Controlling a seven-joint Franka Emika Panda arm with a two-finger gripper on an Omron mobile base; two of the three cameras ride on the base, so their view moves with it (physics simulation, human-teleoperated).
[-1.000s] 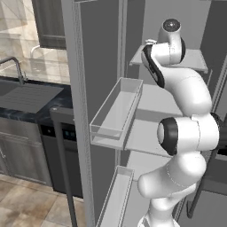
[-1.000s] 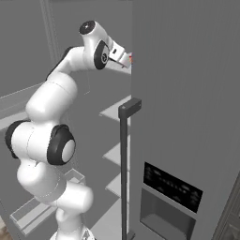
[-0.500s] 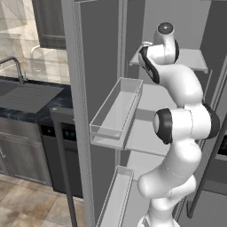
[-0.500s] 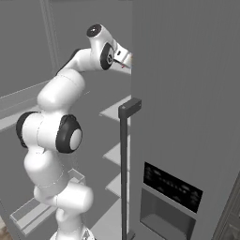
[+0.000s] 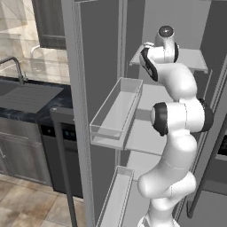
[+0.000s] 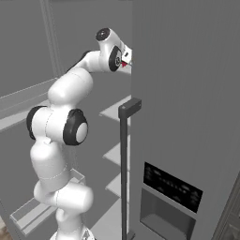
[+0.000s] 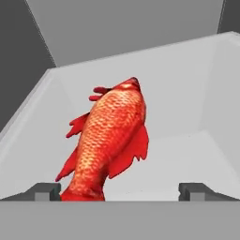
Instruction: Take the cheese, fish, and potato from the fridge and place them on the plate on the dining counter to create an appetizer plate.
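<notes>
- Left base view: the white arm rises from the lower right and reaches up into the open fridge [image 5: 84, 66], its hand at the top shelf [image 5: 195, 60]. The jaws are hidden behind the wrist here, so their state cannot be told from this side.
- Left base view: a clear door bin [image 5: 116, 113] hangs on the inside of the open fridge door, with a second bin [image 5: 116, 195] lower down. Left of the door sit a dark worktop with a sink [image 5: 26, 95] and a faucet [image 5: 15, 68]; a dishwasher front [image 5: 66, 146] stands just beside the door.
- Right base view: the arm climbs from the lower left, and the hand points at the edge of the closed grey fridge door. A small patch of the red fish [image 6: 123, 63] shows at the hand, right against that door edge. A long bar handle [image 6: 125, 164] runs down the door, and a dark dispenser panel [image 6: 171, 185] is set into it lower right.
- Hand view: the fish [image 7: 110, 140] lies on the pale shelf, slanting from the near left edge toward the back wall, fins spread on both sides.
- Hand view: the gripper [image 7: 120, 191] has its jaws wide apart, the two dark tips at the near edge of the shelf. The fish's lower end sits just beside the left tip; the right tip is well apart from it and grips nothing.
</notes>
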